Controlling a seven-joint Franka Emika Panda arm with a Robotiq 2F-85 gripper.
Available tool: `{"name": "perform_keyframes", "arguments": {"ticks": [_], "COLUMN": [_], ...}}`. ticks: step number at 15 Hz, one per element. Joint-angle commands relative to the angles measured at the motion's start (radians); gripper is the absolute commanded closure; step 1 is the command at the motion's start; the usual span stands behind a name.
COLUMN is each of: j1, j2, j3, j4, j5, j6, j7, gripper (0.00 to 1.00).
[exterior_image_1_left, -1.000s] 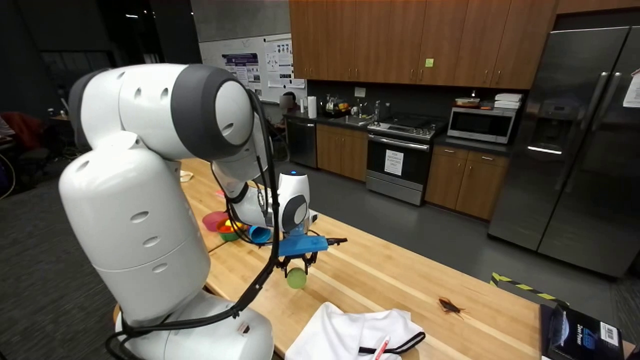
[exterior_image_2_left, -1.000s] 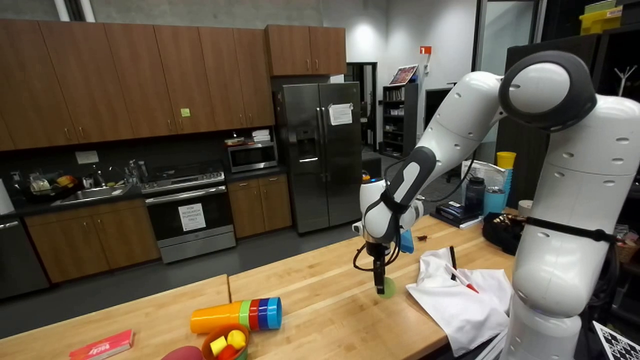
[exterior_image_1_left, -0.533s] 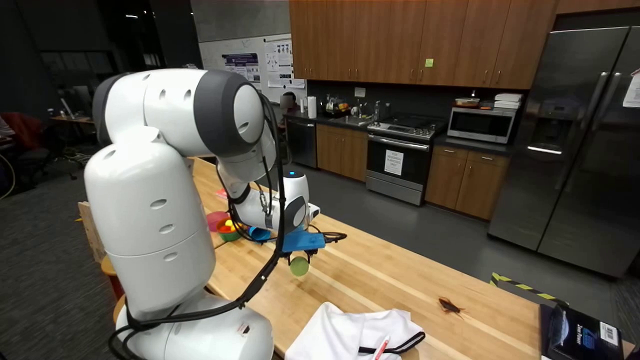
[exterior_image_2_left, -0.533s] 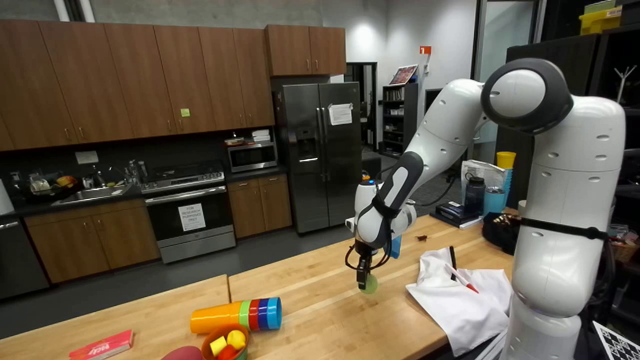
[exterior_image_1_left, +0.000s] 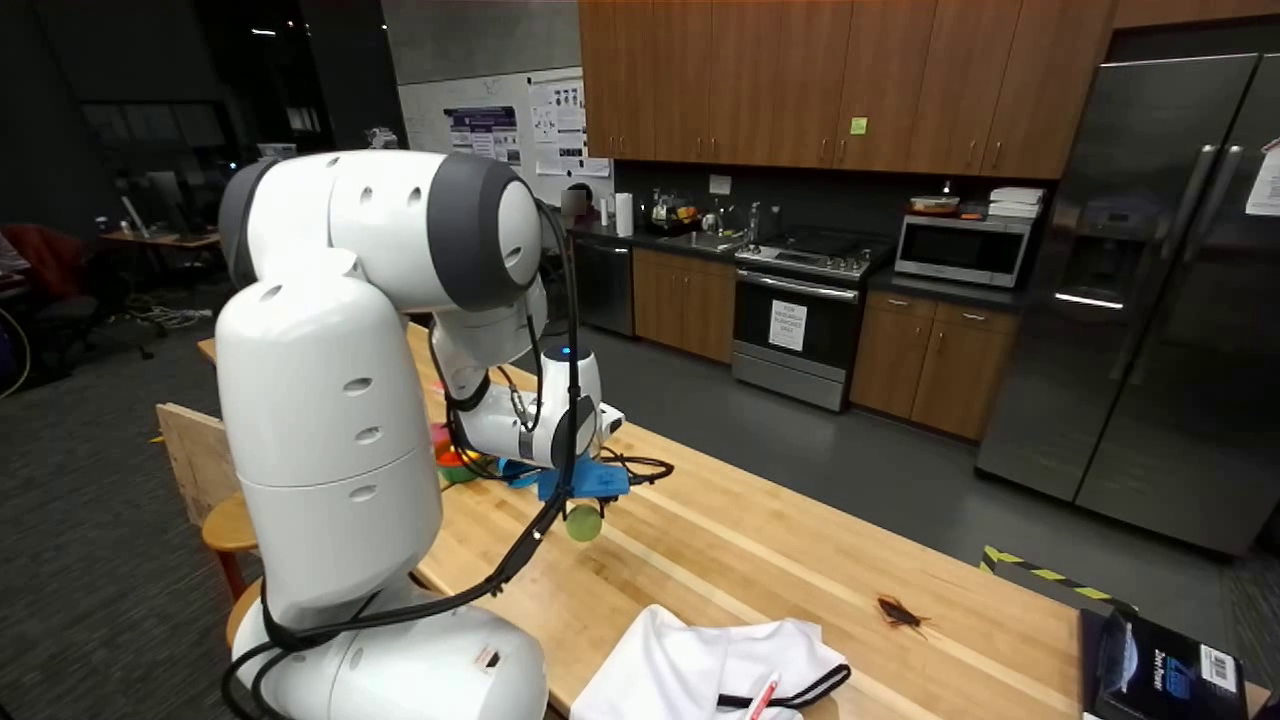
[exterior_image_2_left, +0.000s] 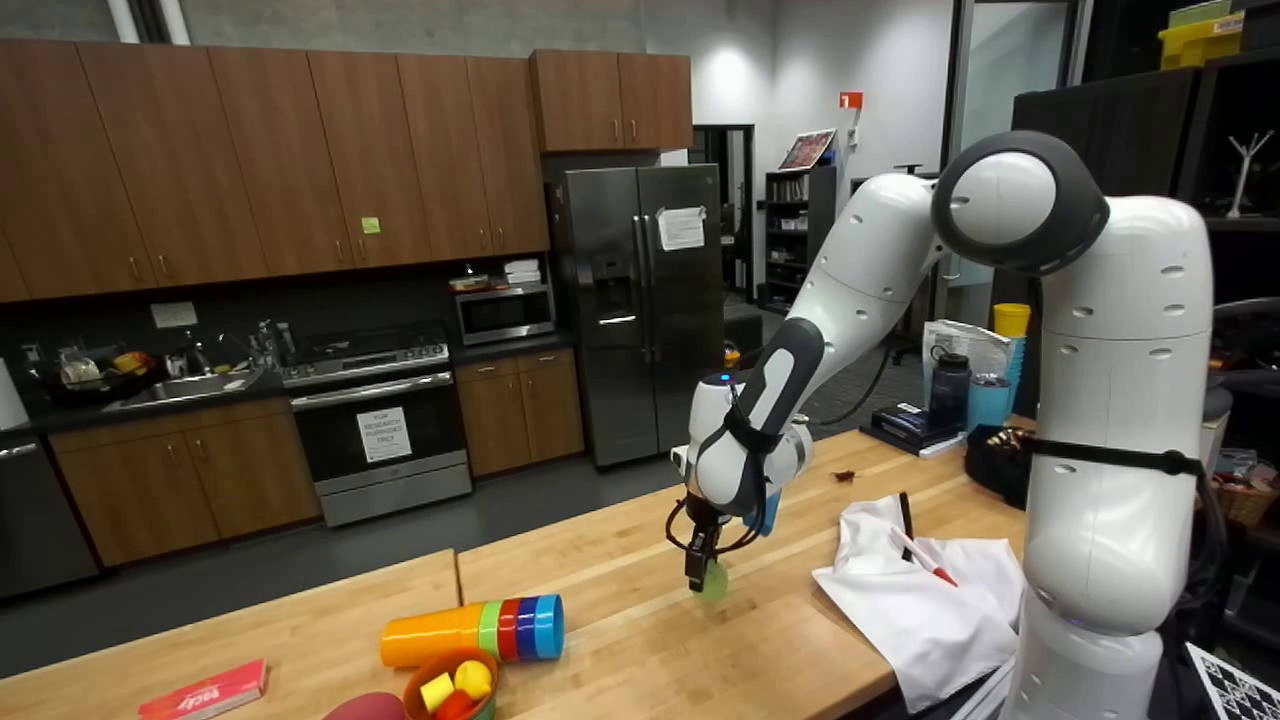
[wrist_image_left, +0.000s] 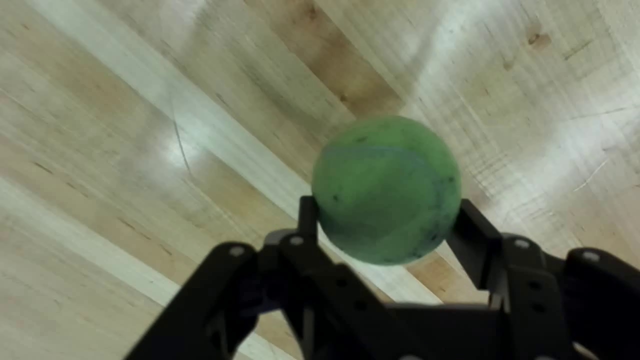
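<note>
A green ball (wrist_image_left: 387, 185) with a faint curved seam and dark specks is pinched between the black fingers (wrist_image_left: 307, 217) of my gripper (wrist_image_left: 386, 212) in the wrist view. Both fingertips press on its sides, and most of the ball sticks out past them. In both exterior views the gripper (exterior_image_2_left: 702, 572) points down over the wooden table (exterior_image_1_left: 760, 560). There the ball (exterior_image_1_left: 583, 524) shows at the fingertips and appears raised a little off the wood. A blue piece (exterior_image_1_left: 598, 480) on the wrist hides part of the gripper.
Stacked coloured cups (exterior_image_2_left: 475, 630) lie on their side near a bowl (exterior_image_2_left: 428, 680) with yellow and red pieces. A pink box (exterior_image_2_left: 205, 690) lies farther left. Elsewhere are a white cloth (exterior_image_1_left: 700, 660) bearing a red-and-white pen (exterior_image_1_left: 763, 697), a brown insect-like object (exterior_image_1_left: 900, 612) and a black box (exterior_image_1_left: 1165, 670).
The arm has moved a little way over the table, carrying the ball nearer the cups and bowl. The fingers have kept their grip throughout. Cloth, cups and bowl have stayed in place.
</note>
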Motion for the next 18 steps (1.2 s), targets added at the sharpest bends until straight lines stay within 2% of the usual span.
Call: {"name": "perform_keyframes", "arguments": {"ticks": [1,10,14,18], "j1": [-0.015,-0.006,0.006,0.025], "j2": [0.013,0.06,0.101,0.148], "j3": [0.043,0.093,0.101,0.093], "j4": [0.027,0.077,0.057,0.061], "j5": [0.011,-0.008,-0.084,-0.173], "j6": [0.003,0.025,0.093,0.107], "j7": [0.009,0.023,0.053,0.12], "gripper": [0.6,0.6,0.6,0.6]}}
